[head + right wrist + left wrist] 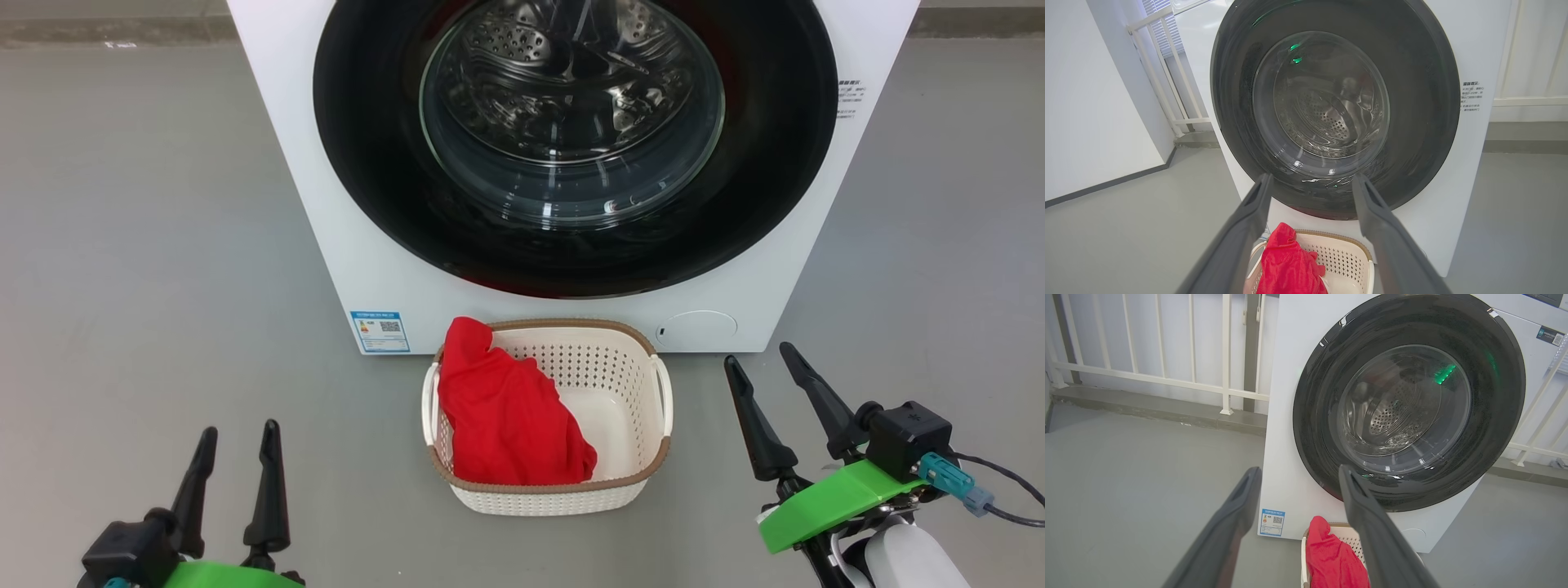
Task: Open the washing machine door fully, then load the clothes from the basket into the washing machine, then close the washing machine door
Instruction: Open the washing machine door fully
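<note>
My head camera looks down, wide over the basket (630, 377) and the washing machine; both low wrist cameras share the washing machine door (1312, 396).

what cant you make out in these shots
- Head view: washing machine top cut off by the upper edge.
- Head view: blue sticker print too small to read.
- All views: how many clothes lie in the basket; the red heap hides its own layers.
- Left wrist view: basket partly behind a finger of the left gripper.

The floor (147, 245) is grey. A white railing (1225, 355) stands on a low grey ledge (1147, 409). A white wall (1094, 102) borders the floor.
</note>
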{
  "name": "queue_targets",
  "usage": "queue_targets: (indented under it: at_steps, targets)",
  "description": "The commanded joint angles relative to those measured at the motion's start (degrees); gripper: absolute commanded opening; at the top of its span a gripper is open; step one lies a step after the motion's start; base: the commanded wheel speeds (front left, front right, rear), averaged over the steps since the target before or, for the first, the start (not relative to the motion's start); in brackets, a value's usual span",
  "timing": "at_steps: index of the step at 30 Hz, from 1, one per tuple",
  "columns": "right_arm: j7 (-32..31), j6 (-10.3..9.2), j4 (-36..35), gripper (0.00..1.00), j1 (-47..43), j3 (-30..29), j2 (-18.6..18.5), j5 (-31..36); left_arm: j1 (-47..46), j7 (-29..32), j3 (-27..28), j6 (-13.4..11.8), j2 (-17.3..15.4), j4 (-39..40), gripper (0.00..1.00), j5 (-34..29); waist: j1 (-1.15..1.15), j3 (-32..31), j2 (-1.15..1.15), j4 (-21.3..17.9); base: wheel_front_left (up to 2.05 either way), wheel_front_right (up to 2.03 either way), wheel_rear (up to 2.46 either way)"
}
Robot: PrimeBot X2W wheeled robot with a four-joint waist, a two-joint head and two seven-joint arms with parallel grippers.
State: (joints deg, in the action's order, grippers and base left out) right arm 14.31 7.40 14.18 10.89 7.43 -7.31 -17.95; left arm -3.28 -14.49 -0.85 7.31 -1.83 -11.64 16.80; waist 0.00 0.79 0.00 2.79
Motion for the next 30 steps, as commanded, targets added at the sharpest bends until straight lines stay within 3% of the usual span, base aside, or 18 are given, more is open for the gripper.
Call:
queue_targets:
  at_steps: [1, 30]
  targets:
    - [0.69, 0.09, -1.32, 1.00, 1.96, 1.47, -0.19, 0.17, -2.62, -0.51, 1.81, 0.18, -1.05, 1.14, 1.00, 0.05, 0.00, -0.05, 0.00, 0.02, 0.00, 0.00, 0.00]
    - [0.69, 0.09, -1.25, 1.00, 1.82, 2.09, -0.41, -0.20, -2.48, -0.51, 1.44, 0.18, -1.05, 0.55, 1.00, -0.63, 0.00, -0.36, 0.00, 0.03, 0.00, 0.00, 0.00]
